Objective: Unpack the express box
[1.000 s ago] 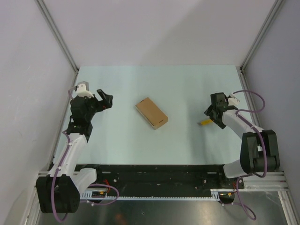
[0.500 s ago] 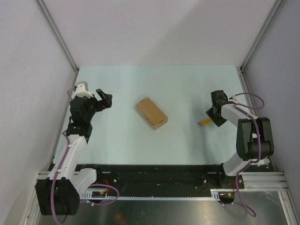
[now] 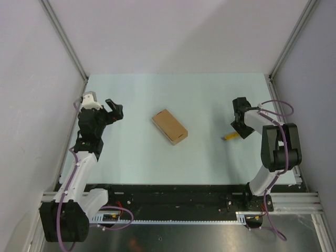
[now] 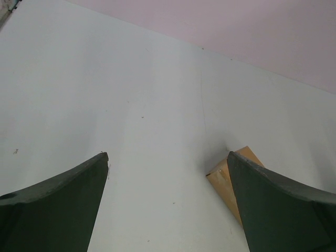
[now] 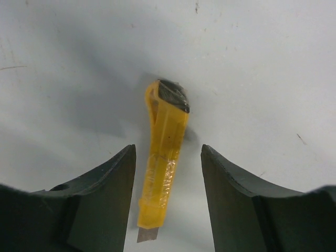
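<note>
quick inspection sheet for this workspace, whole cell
surface: pale green table, no spills seen
job's things: express box, flat mid-table, looks closed
job's tool: yellow utility knife, flat on the right side
grippers: left gripper open, empty; right gripper open, fingers either side of the knife, not touching
cables: purple cables run along both arms
surroundings: grey walls, metal frame posts

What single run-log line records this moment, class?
phase: pre-grasp | right pincer: open, straddling utility knife, not gripping | left pincer: open, empty | express box: shut, untouched
</note>
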Robot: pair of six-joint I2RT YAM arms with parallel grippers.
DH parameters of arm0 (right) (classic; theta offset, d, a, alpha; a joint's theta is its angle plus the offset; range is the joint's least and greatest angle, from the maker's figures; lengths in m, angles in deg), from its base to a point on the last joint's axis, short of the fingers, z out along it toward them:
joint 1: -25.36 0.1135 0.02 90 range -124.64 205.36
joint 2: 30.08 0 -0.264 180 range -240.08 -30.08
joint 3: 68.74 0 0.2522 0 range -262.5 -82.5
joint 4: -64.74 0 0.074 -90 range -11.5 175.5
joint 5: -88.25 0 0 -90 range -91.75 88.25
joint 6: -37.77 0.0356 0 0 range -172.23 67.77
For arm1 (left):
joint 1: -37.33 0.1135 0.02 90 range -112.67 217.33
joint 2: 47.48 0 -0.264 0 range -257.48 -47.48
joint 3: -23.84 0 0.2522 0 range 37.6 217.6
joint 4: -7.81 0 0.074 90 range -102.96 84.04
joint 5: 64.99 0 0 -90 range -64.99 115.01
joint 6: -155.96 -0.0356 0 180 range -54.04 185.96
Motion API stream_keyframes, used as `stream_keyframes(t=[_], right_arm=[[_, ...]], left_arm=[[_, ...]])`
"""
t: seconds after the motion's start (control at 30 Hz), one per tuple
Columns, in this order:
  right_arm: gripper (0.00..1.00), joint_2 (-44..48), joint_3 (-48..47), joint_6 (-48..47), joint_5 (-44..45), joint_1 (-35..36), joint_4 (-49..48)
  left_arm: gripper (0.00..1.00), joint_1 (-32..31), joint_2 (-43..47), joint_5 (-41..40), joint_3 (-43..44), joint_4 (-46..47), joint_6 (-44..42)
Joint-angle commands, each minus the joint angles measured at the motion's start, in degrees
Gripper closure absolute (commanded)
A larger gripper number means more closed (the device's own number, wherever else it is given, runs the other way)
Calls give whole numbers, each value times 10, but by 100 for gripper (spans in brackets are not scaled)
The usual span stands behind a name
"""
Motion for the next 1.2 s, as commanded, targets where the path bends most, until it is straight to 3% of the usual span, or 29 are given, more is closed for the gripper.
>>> stream_keyframes(t=[0.0,0.3,0.47,0.87,1.17], right_arm=[[43,-15,-25,14,45,2,31],[44,-41,-41,15,61,3,41],[59,-53,-47,18,54,2,48],[59,-56,-46,-34,16,13,-14],[85,-42,-40,-74,-33,13,-70]], left_arm=[[0,-1,11,-30,13,9,-10],[0,-1,11,-31,14,6,-10],[0,-2,12,-20,12,6,-28],[0,-1,3,-6,12,6,-25],[0,-2,-4,45,12,7,-32]])
